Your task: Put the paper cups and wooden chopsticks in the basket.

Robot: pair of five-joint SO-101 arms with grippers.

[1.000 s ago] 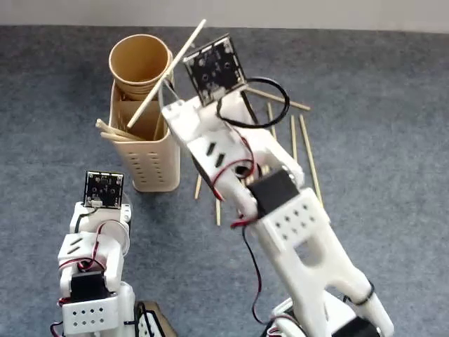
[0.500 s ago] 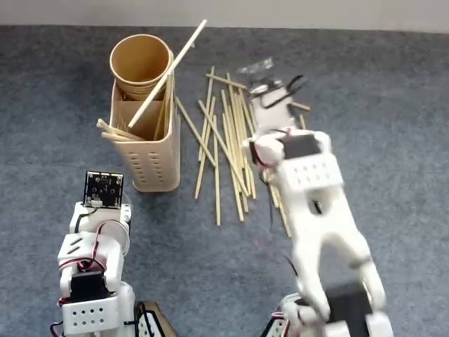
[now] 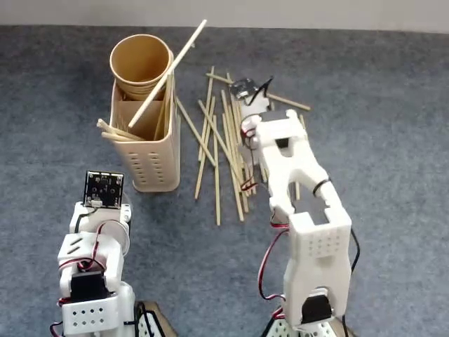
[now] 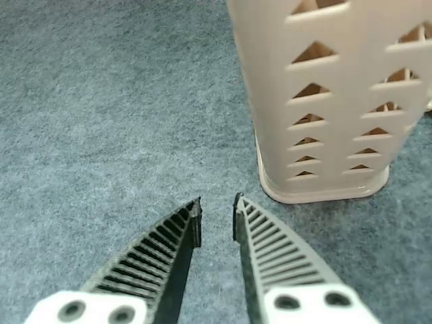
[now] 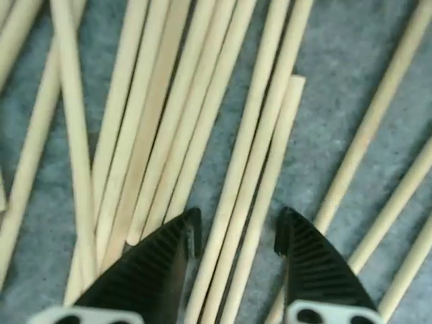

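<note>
1. A tan basket [image 3: 146,151] stands upright on grey carpet [image 3: 393,140]. It holds stacked cups [image 3: 140,62] and a few chopsticks [image 3: 172,60], one leaning out past the rim.
2. Many loose chopsticks [image 3: 217,151] lie in a pile on the carpet just beside the basket.
3. The right gripper [image 5: 236,229] hangs low over that pile, jaws spread, with a few sticks lying between its tips.
4. The left gripper [image 4: 216,212] sits near the basket's foot, jaws slightly apart, holding nothing.

A grey, carpet-like mat [image 3: 393,140] is spread across the whole scene. A pale strip [image 3: 280,12] is seen along its far edge.
</note>
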